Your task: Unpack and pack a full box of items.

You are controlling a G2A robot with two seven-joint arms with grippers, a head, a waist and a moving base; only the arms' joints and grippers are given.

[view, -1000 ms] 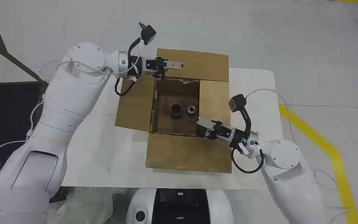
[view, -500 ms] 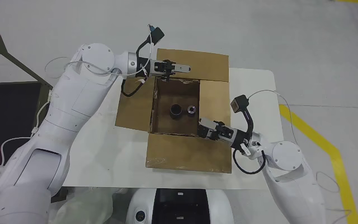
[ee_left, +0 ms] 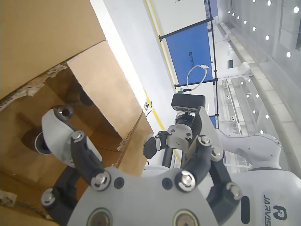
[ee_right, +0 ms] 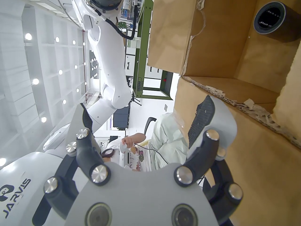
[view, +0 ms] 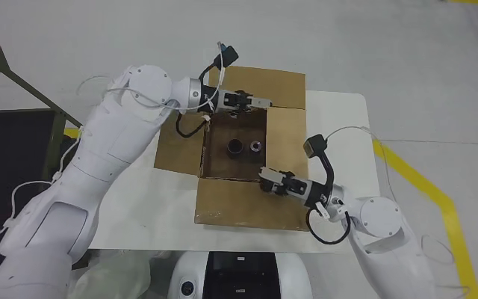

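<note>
Cardboard box (view: 178, 146) with its four flaps spread is sitting on the white table (view: 337, 123) in front of you, and both arms are at its opening. On the left, your left gripper (view: 261, 102) is coming off the far flap, where it was a second ago, and is now hanging above the far rim of the cavity, fingers spread wide and carrying nothing. Down inside, a dark cylinder (view: 234, 146) and, just beside it, a smaller metal part (view: 255, 146) are resting on the floor of the box, neither one touched. On the right, your right gripper (view: 264, 178) is edging back from the right-hand edge of the opening, over the near flap by the near right corner, its fingers likewise parted and empty. Judging by that, the unpacking is continuing: two items are remaining, and a move on across the box to the right-hand flap is looking like the next step for the left arm.
</note>
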